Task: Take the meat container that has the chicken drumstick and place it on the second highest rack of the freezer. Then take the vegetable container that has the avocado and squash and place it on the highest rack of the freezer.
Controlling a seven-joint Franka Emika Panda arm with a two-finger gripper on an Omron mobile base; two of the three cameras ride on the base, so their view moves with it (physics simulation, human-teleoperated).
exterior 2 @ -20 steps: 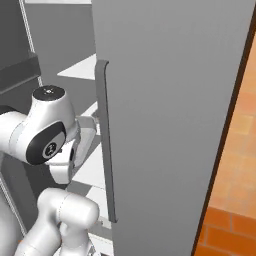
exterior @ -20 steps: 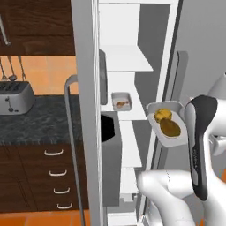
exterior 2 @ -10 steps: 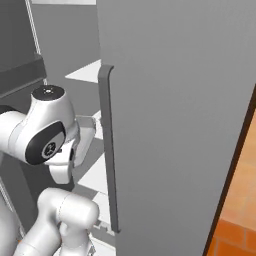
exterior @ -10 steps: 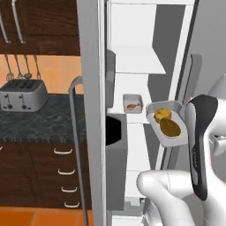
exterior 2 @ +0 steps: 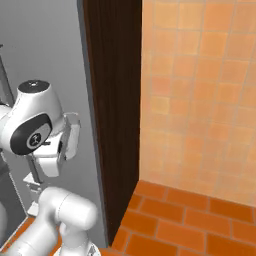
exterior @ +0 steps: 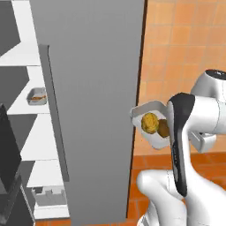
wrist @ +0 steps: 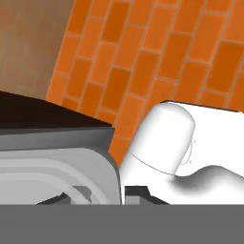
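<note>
The shallow white tray (exterior: 150,128) with the yellow-gold squash (exterior: 149,122) and brown avocado (exterior: 163,128) hangs beside the white arm, apparently gripped; I cannot tell the jaw state. Swing it around the tall grey freezer door (exterior: 95,110), keeping it level, toward the top white shelf (exterior: 22,55) beyond.

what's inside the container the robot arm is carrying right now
In the vegetable container lie the yellow-gold squash and, beside it, the brown avocado. The arm's dark link covers the tray's right end, so anything there is hidden.
</note>
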